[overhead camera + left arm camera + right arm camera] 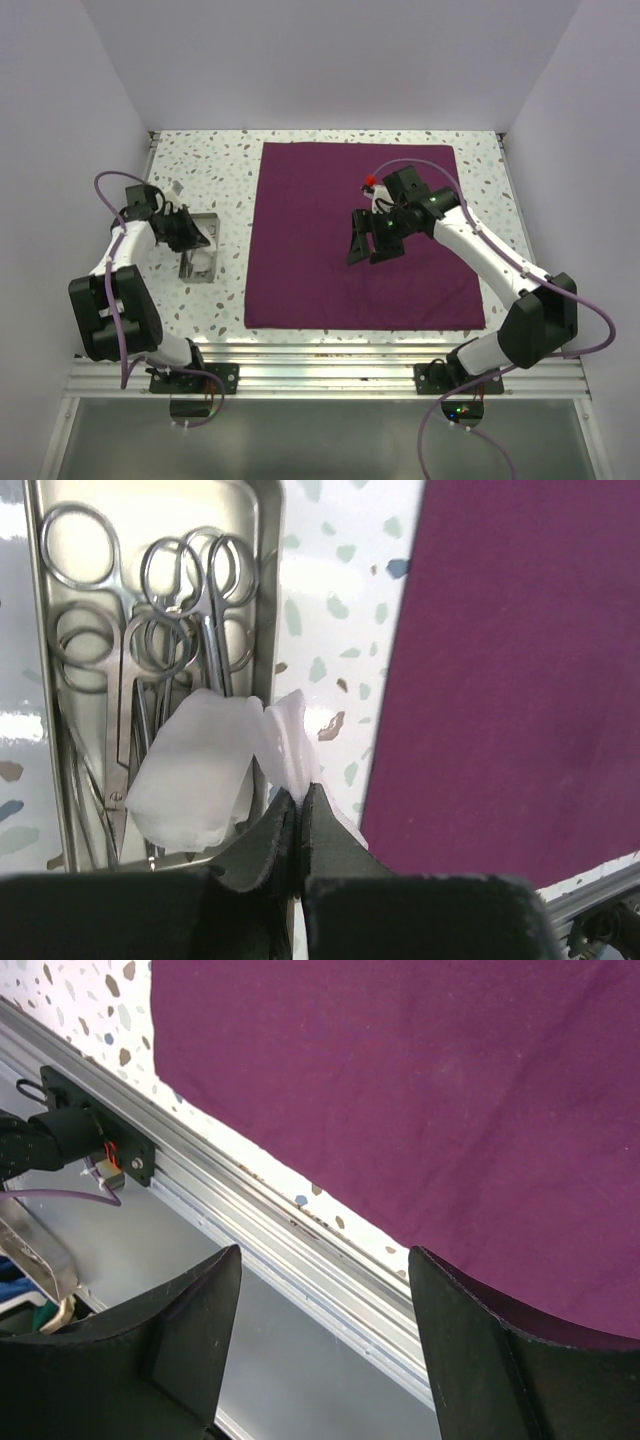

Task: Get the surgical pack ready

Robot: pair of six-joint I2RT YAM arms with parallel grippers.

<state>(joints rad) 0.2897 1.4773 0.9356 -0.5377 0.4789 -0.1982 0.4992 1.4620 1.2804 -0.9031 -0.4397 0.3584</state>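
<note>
The maroon cloth (pixel 360 240) lies flat and square in the middle of the table. Left of it stands the small metal tray (pixel 186 272), holding steel scissors and forceps (pixel 212 600) with their ring handles at the far end. My left gripper (pixel 301 792) hangs over the tray's right side (pixel 200 238). It is shut on a fold of white gauze (pixel 200 775), which drapes over the instruments and the tray rim (pixel 268 580). My right gripper (pixel 368 240) hovers above the cloth's centre, open, with nothing between its fingers (pixel 325 1260).
An aluminium rail (pixel 300 1250) runs along the table's near edge, just past the cloth's hem (pixel 400 1090). A strip of speckled tabletop (pixel 330 630) separates tray and cloth. A small red bit (pixel 370 181) shows beside the right wrist. White walls close in the sides and back.
</note>
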